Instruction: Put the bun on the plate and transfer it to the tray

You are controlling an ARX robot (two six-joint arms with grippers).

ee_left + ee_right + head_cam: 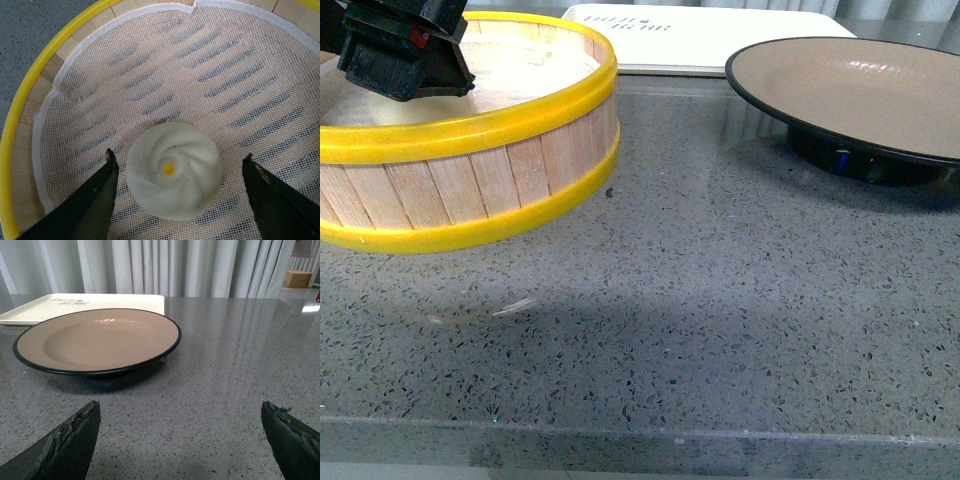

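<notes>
The white pleated bun (pixel 173 177) with its yellow dot lies on the mesh liner inside the yellow-rimmed steamer basket (pixel 470 140). My left gripper (pixel 179 165) hangs open over it, one finger on each side, with small gaps to the bun. In the front view only the left arm's black body (pixel 400 45) shows above the basket, and the bun is hidden there. The tan plate (pixel 860 90) with black rim stands at the right, also seen as the plate (pixel 97 340). Behind it lies the white tray (pixel 700 40), tray (pixel 80 305). My right gripper (pixel 180 412) is open above bare counter, short of the plate.
The grey speckled counter (pixel 670 330) runs to a front edge near the bottom of the front view. Grey curtains (pixel 165 267) hang behind the table. A cardboard box (pixel 299 278) stands far off at the back.
</notes>
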